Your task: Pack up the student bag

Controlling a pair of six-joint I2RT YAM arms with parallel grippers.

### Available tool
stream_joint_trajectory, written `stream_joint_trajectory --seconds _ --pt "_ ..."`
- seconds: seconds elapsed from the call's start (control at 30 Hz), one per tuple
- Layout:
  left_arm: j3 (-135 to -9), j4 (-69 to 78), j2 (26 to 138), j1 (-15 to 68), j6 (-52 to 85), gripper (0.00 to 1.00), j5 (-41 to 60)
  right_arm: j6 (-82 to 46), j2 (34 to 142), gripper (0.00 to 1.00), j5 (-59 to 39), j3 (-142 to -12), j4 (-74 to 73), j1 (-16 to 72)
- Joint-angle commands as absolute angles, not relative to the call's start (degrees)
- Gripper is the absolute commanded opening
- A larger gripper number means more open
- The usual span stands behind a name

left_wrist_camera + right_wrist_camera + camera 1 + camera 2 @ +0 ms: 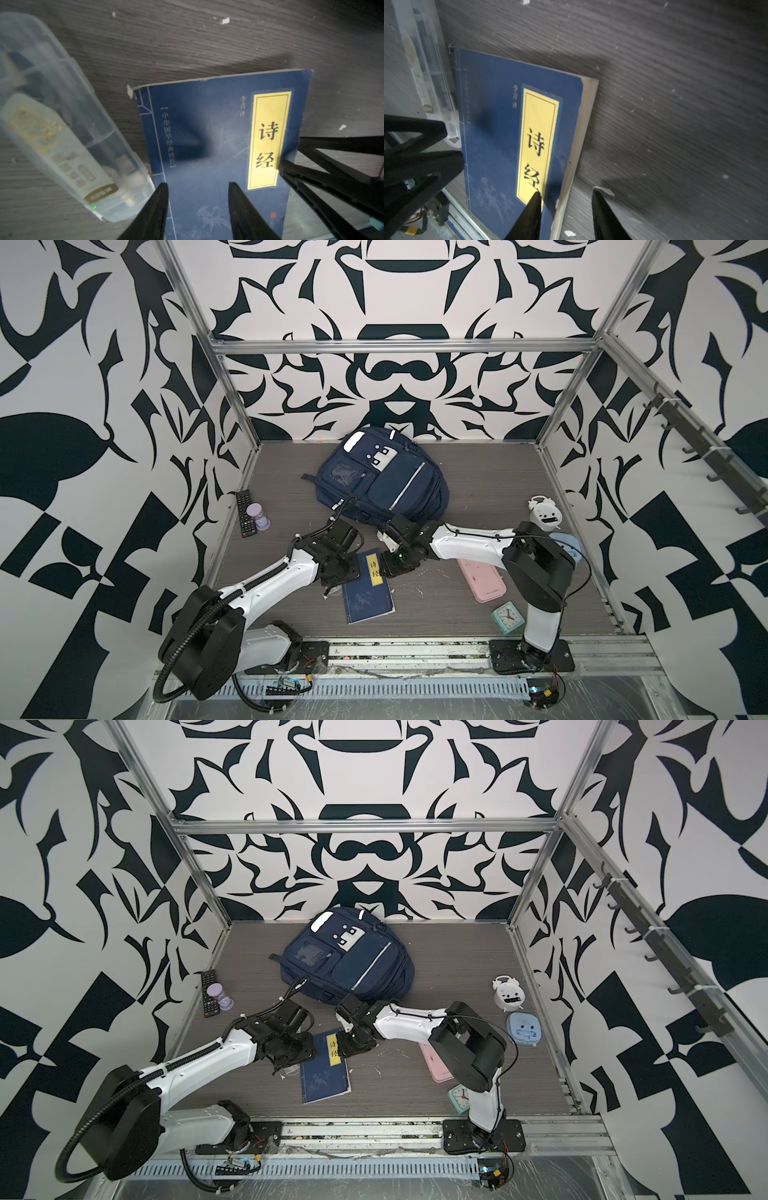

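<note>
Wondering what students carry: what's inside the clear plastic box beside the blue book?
Through the clear plastic box, a pale flat item with buttons and dark pen-like sticks show, too blurred to identify. In both top views the left arm hides most of it.

blue book (207, 135) — yellow label (270, 141): 诗经 | bracketed column: 中华国学经典精粹, seemingly

Both top views are bright, evenly lit from above and sharp, with some wide-angle stretch toward the picture edges. Both wrist views are dim and soft. There the clear plastic case (62, 124) is blurred, and dark soft shadows lie on the blue book (207, 104) and the table (187, 41)
</note>
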State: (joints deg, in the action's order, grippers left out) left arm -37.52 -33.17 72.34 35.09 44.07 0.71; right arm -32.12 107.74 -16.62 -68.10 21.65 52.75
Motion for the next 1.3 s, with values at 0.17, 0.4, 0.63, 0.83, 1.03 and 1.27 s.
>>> stream_joint_trajectory --seconds 0.17,0.4,0.63,0.83,1.03,1.27 --pt "-34.46 -31.87 75.63 34.89 44.56 0.49 -1.63 -31.35 107.56 0.41 -15.56 -69.43 22.96 53.23" --pt "-34.09 -32.09 75.85 34.89 44.51 0.49 -1.45 -31.12 108.15 0.39 -16.08 -69.52 23.25 53.57" --pt "-34.97 -34.04 73.53 34.89 44.21 0.49 -2.77 -30.87 108.31 0.33 -15.92 -69.52 23.82 53.73" --pt "-35.70 -36.32 70.87 34.89 43.60 0.48 -3.50 -30.58 108.73 0.29 -15.39 -69.52 24.51 53.83" --pt "-35.33 -35.76 71.15 34.89 43.47 0.48 -3.03 -30.50 109.33 0.25 -15.45 -69.78 24.71 54.05" --pt "-33.84 -32.61 74.99 34.89 43.68 0.48 -1.15 -30.06 109.51 0.24 -14.77 -69.95 25.63 54.23"
